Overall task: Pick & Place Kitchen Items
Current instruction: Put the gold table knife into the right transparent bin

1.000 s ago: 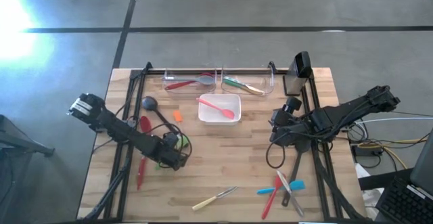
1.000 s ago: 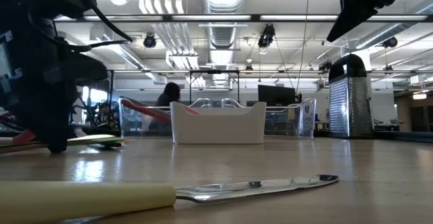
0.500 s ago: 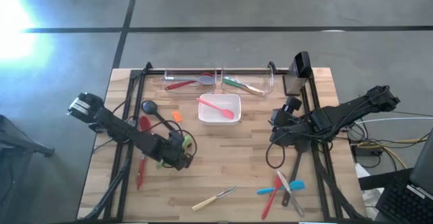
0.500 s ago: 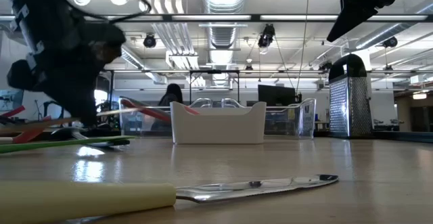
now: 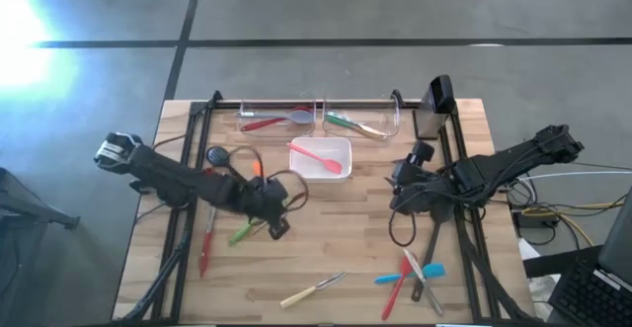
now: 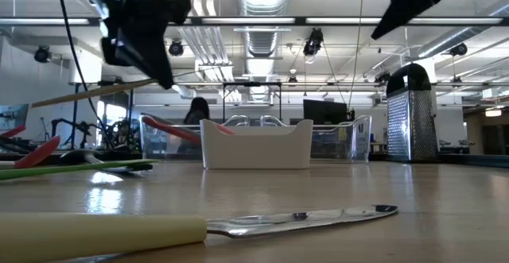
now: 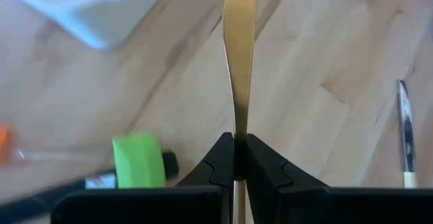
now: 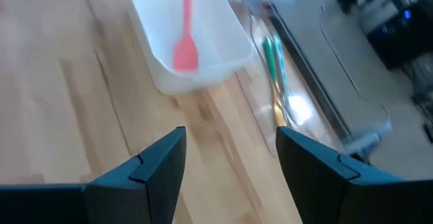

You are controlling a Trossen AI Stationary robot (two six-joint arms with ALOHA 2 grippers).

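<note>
My left gripper (image 5: 279, 226) hangs above the table's left-middle, shut on a thin, flat, tan utensil (image 6: 87, 94). The utensil shows edge-on in the left wrist view (image 7: 238, 55). My right gripper (image 5: 397, 181) hovers open and holds nothing, right of the white dish (image 5: 321, 174). A pink spatula (image 5: 316, 156) lies in that dish. A green spatula (image 6: 79, 166) and a red one (image 5: 205, 243) lie flat on the table's left part. A cream-handled knife (image 5: 311, 289) lies near the front edge. Red, blue and grey utensils (image 5: 410, 278) lie at the front right. My left gripper pinches the tan utensil's two flat faces (image 7: 235, 126) between its fingertips (image 7: 220, 153). The fingers slant down from above. The utensil hangs clear of the table, close to level, and its long end (image 6: 40, 102) points toward the table's left edge, slightly lower.
Two clear bins (image 5: 316, 120) stand along the far edge with red, grey and green utensils in them. A metal grater (image 5: 433, 108) stands at the far right. A black ladle (image 5: 217, 156) and a small orange piece (image 5: 259, 169) lie left of the dish.
My left gripper has risen from the table's left part and moved a little toward the dish, rolling its wrist. It stays shut on the tan utensil, which has been lifted clear of the table.
</note>
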